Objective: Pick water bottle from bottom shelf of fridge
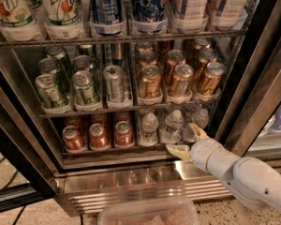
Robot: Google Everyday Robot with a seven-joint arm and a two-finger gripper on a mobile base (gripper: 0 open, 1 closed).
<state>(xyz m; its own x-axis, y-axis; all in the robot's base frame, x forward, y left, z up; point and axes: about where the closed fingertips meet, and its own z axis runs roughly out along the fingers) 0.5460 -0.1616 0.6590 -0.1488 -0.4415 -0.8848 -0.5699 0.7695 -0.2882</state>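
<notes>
The pale two-finger claw point(181, 138) hung open at the right end of the lowest wire shelf point(107, 150), seemingly spread to fit around the small clear ribbed water bottle point(173, 123) standing just behind.

Close, downward view into fridge point(145, 182); hand point(181, 138) lower right.
</notes>
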